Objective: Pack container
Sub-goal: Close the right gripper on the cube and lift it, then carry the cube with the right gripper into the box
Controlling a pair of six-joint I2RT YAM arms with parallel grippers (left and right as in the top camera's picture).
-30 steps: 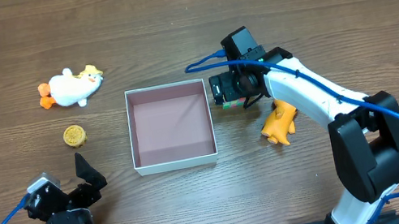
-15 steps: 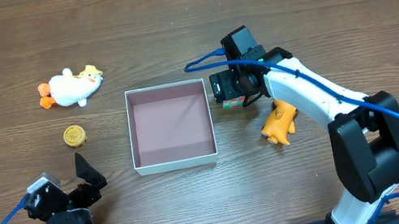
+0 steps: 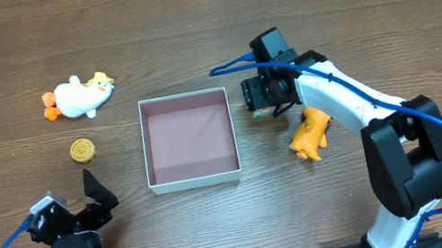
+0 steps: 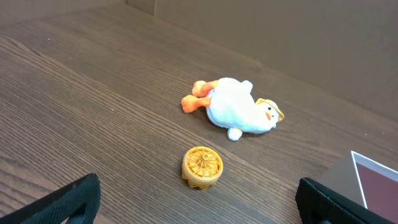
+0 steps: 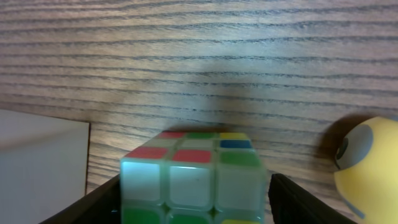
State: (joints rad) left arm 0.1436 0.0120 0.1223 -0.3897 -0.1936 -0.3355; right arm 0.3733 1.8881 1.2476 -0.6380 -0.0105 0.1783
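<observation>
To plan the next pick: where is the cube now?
In the right wrist view the cube lies between the fingers of the right gripper, just right of the container, near the orange toy.

Dark brown wood-grain worktop [image 3: 185, 21], evenly lit, soft sheen. Plain tan wall [image 4: 280, 31] behind its far edge.
</observation>
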